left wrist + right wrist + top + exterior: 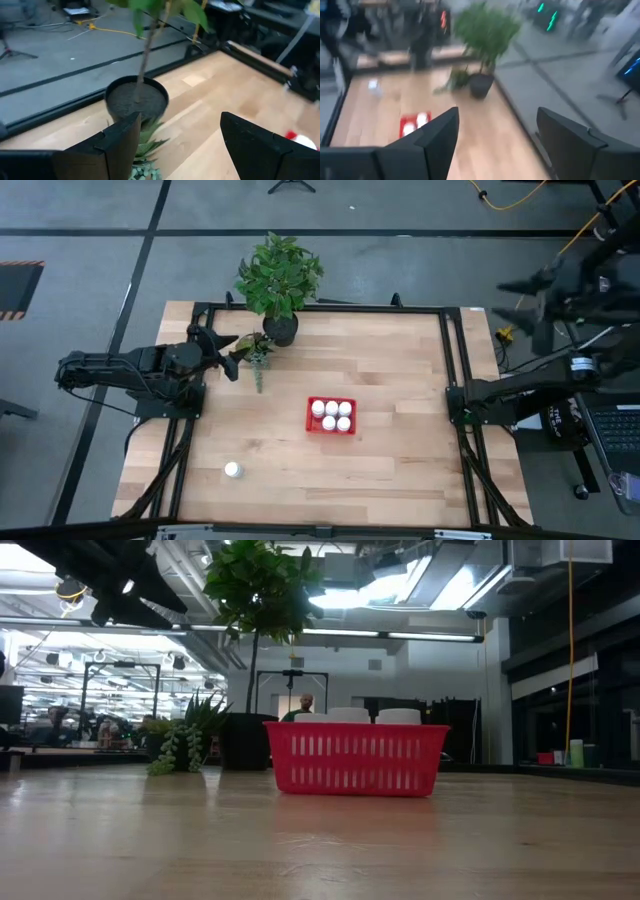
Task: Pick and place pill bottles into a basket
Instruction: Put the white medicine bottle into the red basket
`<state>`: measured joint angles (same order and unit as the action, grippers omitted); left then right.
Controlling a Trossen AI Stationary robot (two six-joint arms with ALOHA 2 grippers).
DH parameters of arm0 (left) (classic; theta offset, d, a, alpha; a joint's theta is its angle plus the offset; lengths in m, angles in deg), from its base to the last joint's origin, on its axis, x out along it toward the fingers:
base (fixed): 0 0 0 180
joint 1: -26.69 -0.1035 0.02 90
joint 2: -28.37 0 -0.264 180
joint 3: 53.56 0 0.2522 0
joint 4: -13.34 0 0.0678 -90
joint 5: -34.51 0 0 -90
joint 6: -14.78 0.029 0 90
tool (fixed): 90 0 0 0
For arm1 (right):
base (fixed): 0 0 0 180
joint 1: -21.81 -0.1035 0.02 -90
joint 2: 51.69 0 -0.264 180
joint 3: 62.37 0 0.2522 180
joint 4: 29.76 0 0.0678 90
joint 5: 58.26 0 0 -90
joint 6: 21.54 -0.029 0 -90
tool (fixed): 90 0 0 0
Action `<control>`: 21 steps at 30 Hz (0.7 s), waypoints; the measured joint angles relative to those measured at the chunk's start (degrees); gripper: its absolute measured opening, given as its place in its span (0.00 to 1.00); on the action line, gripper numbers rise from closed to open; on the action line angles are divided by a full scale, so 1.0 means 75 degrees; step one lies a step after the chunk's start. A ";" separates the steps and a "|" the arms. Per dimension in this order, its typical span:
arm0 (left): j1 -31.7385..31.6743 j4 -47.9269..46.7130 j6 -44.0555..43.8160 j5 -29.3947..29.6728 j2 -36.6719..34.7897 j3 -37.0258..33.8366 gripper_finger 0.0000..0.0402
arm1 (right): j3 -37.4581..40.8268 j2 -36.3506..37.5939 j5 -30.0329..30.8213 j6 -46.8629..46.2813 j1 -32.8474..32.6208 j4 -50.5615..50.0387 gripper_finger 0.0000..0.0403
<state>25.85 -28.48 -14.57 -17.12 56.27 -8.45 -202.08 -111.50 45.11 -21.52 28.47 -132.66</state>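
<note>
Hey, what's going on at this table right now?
A two-arm robot is collecting small white pill bottles into a small red mesh basket at mid-table. Five bottles sit inside it; one white bottle stands alone near the front left. Neither arm holds anything: the left gripper is open beside the dark potted plant, and the right gripper, also open, moves at the right edge.

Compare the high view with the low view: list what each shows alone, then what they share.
Only the high view: five small white pill bottles counted inside the basket, a sixth lone white pill bottle on the wooden table, and the left gripper near the plants with open fingers.

Only the low view: the room behind with ceiling lights.

Both: the red mesh-sided basket and the dark potted plant.
</note>
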 joint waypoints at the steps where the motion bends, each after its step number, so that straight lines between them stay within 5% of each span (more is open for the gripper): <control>1: 0.0000 -0.0003 -0.0148 0.0118 0.0000 0.0000 0.66 | 0.0452 0.0140 -0.0108 -0.0013 0.0000 0.0023 0.66; 10: 0.0000 -0.0003 -0.0930 0.0557 0.0000 -0.0001 0.66 | 0.6034 0.2495 -0.1161 0.1089 -0.0003 0.4097 0.66; 16: 0.0000 -0.0003 -0.0929 0.0557 0.0000 0.0000 0.66 | 0.9488 0.4722 -0.1152 -0.0320 -0.0006 0.6397 0.66; 21: 0.0000 -0.0003 -0.0982 0.0552 0.0000 0.0000 0.66 | 1.2059 0.5621 -0.1132 -0.1374 -0.0003 0.7920 0.66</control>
<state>25.85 -28.50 -21.93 -12.98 56.27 -8.45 -111.64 -69.35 36.62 -31.82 28.45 -73.26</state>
